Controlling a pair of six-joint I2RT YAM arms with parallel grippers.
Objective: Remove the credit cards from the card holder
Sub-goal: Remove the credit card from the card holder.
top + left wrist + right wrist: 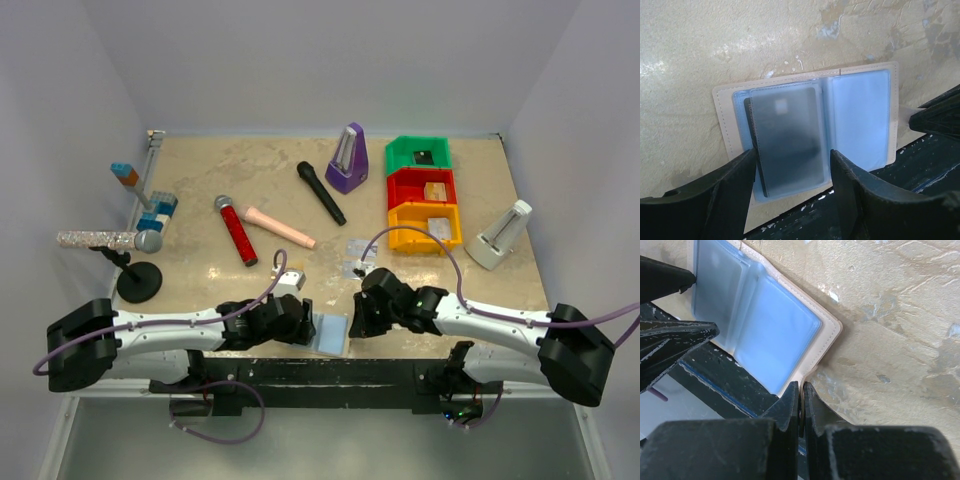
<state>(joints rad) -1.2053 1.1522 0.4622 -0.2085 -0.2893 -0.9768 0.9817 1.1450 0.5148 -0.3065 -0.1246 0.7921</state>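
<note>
At the near edge of the mottled beige bench, between the two arms, a beige-tan bifold card holder lies open and flat, its light blue two-panel inside facing up. The wrist view of the left arm shows a frosted clear sleeve over the holder's left panel, and a dark card sits inside that sleeve, its edge showing just past the sleeve's left side. The other panel looks plain blue; whether it holds anything cannot be told.

The left gripper hangs over the sleeved panel with its fingers spread, one on either side of the dark card's lower end, holding nothing. The right gripper has its fingers pressed together on the tan edging of the holder's outer panel, near a corner.

Farther out on the bench, well apart from the holder, a few thin silver-grey cards lie loose.

Toward the far right stand three open plastic bins in a row, touching. The green bin, farthest back, holds a small dark item. The red bin in the middle holds a small tan item. The yellow-orange bin, nearest, holds a pale greyish item. What these items are is too small to tell.
</note>
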